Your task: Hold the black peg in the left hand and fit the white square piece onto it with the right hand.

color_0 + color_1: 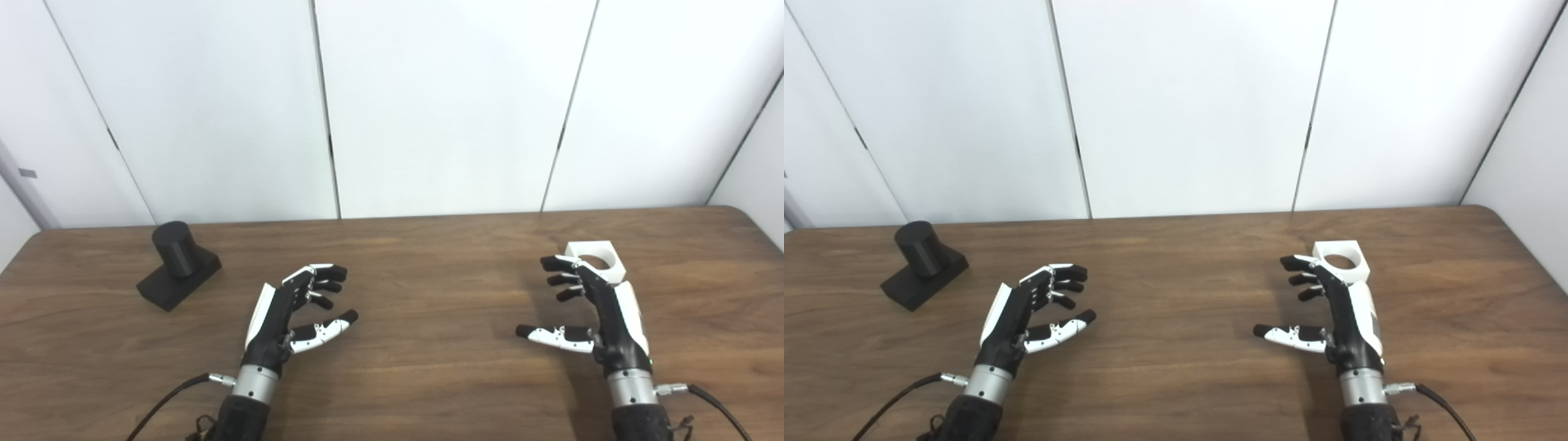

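The black peg (177,264), a round post on a flat black base, stands on the table at the far left. My left hand (294,312) is open and empty, to the right of the peg and nearer the front, apart from it. The white square piece (597,260), with a round hole in its top, lies on the table at the right. My right hand (591,312) is open and empty, just in front of the white piece, its fingertips beside the piece's left edge.
The brown wooden table (416,263) runs across the whole view, with its far edge against white wall panels (441,104). Its right rear corner (744,214) is rounded. Cables trail from both wrists at the bottom edge.
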`<state>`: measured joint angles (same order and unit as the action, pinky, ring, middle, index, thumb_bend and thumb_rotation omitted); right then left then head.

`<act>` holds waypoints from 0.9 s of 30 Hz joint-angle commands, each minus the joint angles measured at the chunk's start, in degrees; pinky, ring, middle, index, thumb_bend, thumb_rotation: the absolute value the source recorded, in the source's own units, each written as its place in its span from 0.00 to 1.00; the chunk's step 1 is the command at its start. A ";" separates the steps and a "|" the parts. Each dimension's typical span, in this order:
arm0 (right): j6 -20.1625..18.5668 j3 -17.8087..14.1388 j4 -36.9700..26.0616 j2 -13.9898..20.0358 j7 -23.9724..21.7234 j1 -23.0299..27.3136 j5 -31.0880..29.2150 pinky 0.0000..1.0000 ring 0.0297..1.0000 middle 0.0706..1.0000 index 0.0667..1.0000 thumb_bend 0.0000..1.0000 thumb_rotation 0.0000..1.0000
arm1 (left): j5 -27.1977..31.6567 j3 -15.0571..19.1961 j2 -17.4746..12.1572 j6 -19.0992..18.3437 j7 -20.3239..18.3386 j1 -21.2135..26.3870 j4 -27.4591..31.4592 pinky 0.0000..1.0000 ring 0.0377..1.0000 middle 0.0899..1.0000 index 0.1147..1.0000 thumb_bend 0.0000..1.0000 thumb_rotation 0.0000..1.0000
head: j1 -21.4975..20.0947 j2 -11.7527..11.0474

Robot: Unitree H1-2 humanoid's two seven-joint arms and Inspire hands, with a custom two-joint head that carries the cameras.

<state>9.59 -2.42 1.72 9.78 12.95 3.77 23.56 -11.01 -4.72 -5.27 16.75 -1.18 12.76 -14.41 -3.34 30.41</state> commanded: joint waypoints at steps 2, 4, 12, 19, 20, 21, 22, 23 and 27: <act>1.35 -0.01 -1.94 0.55 0.23 1.13 0.06 0.53 0.64 0.69 0.68 0.62 0.00 | 0.41 -0.08 0.25 1.54 0.36 0.89 1.38 0.54 0.65 0.68 0.63 0.62 0.00 | 0.07 0.08; 1.42 0.01 -1.92 0.57 0.23 1.15 0.07 0.53 0.64 0.69 0.67 0.62 0.00 | 0.40 -0.14 0.19 1.76 0.32 0.95 1.25 0.53 0.65 0.68 0.63 0.62 0.00 | 0.15 0.12; 1.67 -0.31 -1.69 1.13 -0.14 1.16 -0.73 0.53 0.65 0.70 0.68 0.61 0.00 | 0.47 -0.34 0.66 1.83 0.39 1.09 1.01 0.53 0.65 0.67 0.62 0.62 0.00 | 4.07 -0.04; 3.62 -0.94 -0.90 3.24 -0.95 0.85 -3.60 0.55 0.66 0.69 0.68 0.60 0.00 | -0.69 -1.18 3.02 -0.10 1.21 1.05 0.78 0.52 0.64 0.68 0.63 0.63 0.00 | 15.12 -1.64; 3.59 -1.04 -0.96 3.42 -1.10 0.81 -4.13 0.55 0.66 0.69 0.68 0.60 0.00 | -0.81 -1.27 3.30 0.11 1.37 1.14 0.31 0.51 0.64 0.68 0.63 0.63 0.00 | 15.82 -1.86; 3.01 -1.27 -1.24 3.45 -1.17 0.73 -4.59 0.55 0.66 0.70 0.68 0.59 0.00 | -1.08 -1.48 3.50 0.48 1.46 1.29 -0.28 0.51 0.64 0.67 0.63 0.64 0.00 | 17.22 -2.38; 2.50 -1.47 -1.59 3.42 -1.27 0.64 -5.04 0.55 0.66 0.70 0.68 0.60 0.00 | -1.36 -1.68 3.65 0.91 1.57 1.44 -0.90 0.50 0.64 0.68 0.64 0.63 0.00 | 17.85 -2.73; 1.94 -1.64 -2.02 3.37 -1.44 0.53 -5.34 0.55 0.66 0.70 0.68 0.60 0.00 | -1.56 -1.84 3.77 1.35 1.68 1.56 -1.44 0.50 0.64 0.68 0.64 0.63 0.00 | 18.26 -2.94; -1.56 -1.97 -4.97 2.65 -2.04 -0.12 -4.85 0.55 0.67 0.71 0.68 0.59 0.00 | -2.46 -2.22 4.13 2.37 2.37 1.90 -2.76 0.51 0.64 0.68 0.64 0.63 0.00 | 19.85 -3.55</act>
<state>8.31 -3.76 -0.80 12.31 10.79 2.41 18.52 -13.05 -6.65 -1.44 16.75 0.09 13.98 -16.23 16.43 26.81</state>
